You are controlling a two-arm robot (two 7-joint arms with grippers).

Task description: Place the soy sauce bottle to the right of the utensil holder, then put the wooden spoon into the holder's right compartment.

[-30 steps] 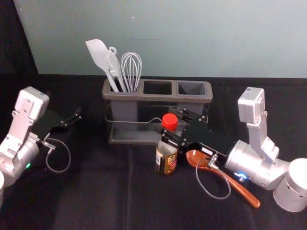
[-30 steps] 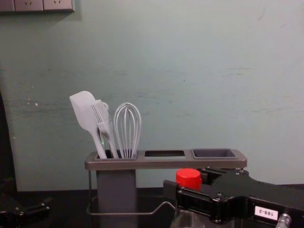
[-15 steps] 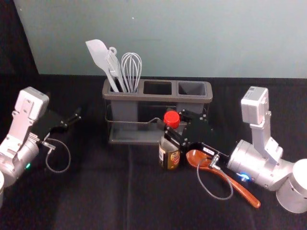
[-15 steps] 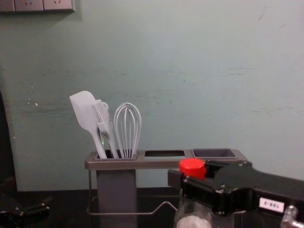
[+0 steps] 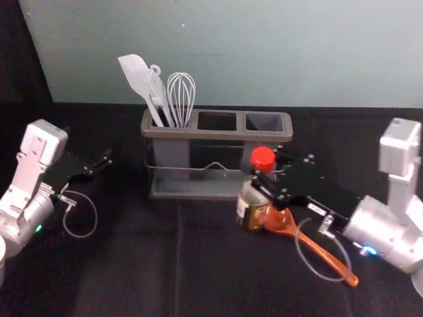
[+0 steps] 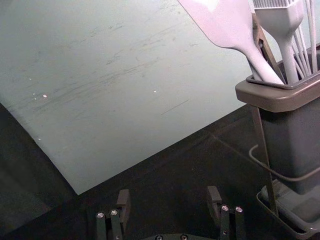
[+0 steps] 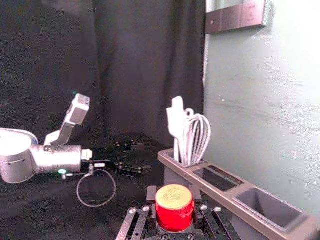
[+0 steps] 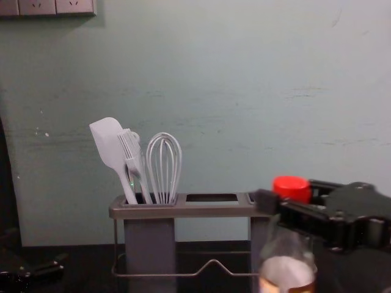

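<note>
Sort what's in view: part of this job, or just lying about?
Job:
- soy sauce bottle
- right claw, gripping its red cap
- wooden spoon
- utensil holder

Just there:
- spatula, whisk, brush-like tool, in left compartment
- left claw, idle, left of holder
- wall sockets

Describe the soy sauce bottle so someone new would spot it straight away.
Find the grey-brown utensil holder. Before its right end, the right claw holds a clear bottle by its top. Its bright red cap sets it apart from the orange-brown wooden spoon beside it.
</note>
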